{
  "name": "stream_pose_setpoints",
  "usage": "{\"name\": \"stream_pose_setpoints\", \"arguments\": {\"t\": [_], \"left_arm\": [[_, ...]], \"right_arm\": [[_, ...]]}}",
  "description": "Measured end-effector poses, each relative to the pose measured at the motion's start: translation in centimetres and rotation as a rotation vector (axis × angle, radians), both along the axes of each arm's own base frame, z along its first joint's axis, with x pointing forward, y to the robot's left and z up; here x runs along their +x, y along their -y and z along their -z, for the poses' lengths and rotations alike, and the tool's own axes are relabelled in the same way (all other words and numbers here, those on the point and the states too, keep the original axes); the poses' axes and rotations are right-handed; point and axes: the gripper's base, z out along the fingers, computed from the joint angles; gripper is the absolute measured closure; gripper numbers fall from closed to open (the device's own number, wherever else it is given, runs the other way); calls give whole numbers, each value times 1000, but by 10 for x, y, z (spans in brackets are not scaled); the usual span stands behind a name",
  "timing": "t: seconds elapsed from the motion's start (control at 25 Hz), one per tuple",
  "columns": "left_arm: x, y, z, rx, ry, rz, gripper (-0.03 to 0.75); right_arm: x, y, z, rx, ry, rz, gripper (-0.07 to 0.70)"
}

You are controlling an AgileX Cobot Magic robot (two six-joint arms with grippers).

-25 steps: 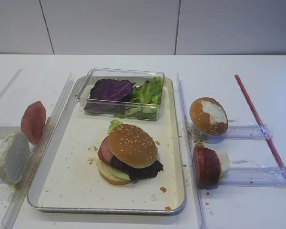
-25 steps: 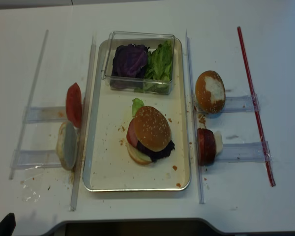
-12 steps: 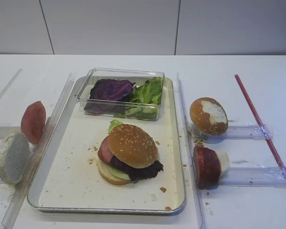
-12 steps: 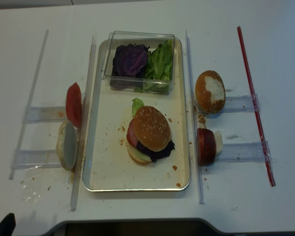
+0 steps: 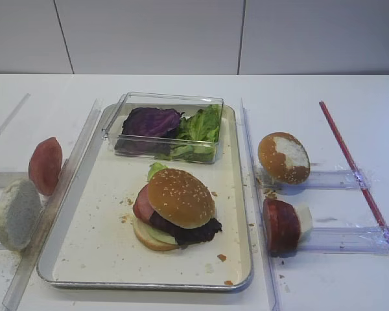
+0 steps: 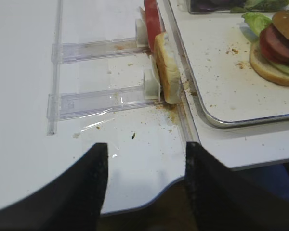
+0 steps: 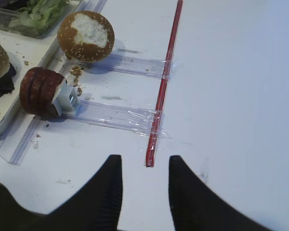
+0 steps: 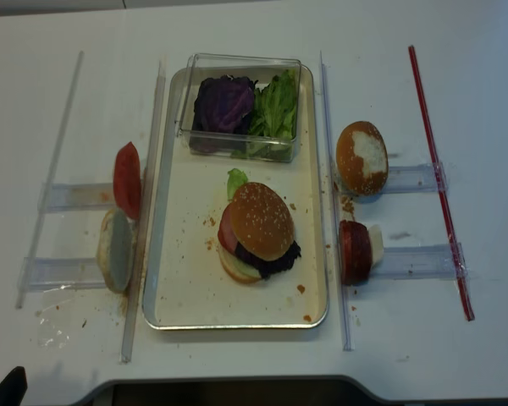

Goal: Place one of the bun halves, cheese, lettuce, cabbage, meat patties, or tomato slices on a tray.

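Both grippers hang above the white counter (image 5: pixel 181 87) with nothing between their fingers. Right gripper (image 7: pixel 144 192) fills the bottom of its wrist view, its two dark fingers parted with a clear gap, and the near end of a red strip (image 7: pixel 164 82) lies on the counter in that gap. Left gripper (image 6: pixel 144 185) shows at the bottom of its own view, fingers spread wide over bare counter near the front edge.

Up and left of the right gripper, a stack of red sliced meat (image 7: pixel 38 91) leans against a small white block on a clear plastic rail (image 7: pixel 111 115). Above it, near the top left of that view, stands a brown bun half with a white-smeared face (image 7: pixel 85 36).

Above the left gripper, a pale floury disc (image 6: pixel 167 67) stands on edge on a clear rail, just beside the tray's rim, with a red slice (image 6: pixel 151 17) upright behind it.

In the middle of the high view lies the tray (image 5: pixel 84 246), speckled with crumbs. On it sits an assembled burger: the seeded bun top (image 5: pixel 180 197) over pink meat, purple leaf and a pale bottom bun. At the tray's far end a clear plastic box (image 5: pixel 163 98) holds purple cabbage (image 5: pixel 150 122) on the left and green lettuce (image 5: pixel 201 126) on the right.
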Motion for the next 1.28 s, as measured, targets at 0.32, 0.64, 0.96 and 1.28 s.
{"name": "stream_pose_setpoints", "arguments": {"t": [0.32,0.64,0.96,1.28], "left_arm": [[0,0,0,0,0,0,365],[0,0,0,0,0,0,365],[0,0,0,0,0,0,365],[0,0,0,0,0,0,365]], "right_arm": [[0,0,0,0,0,0,364],[0,0,0,0,0,0,364],[0,0,0,0,0,0,364],[0,0,0,0,0,0,364]]}}
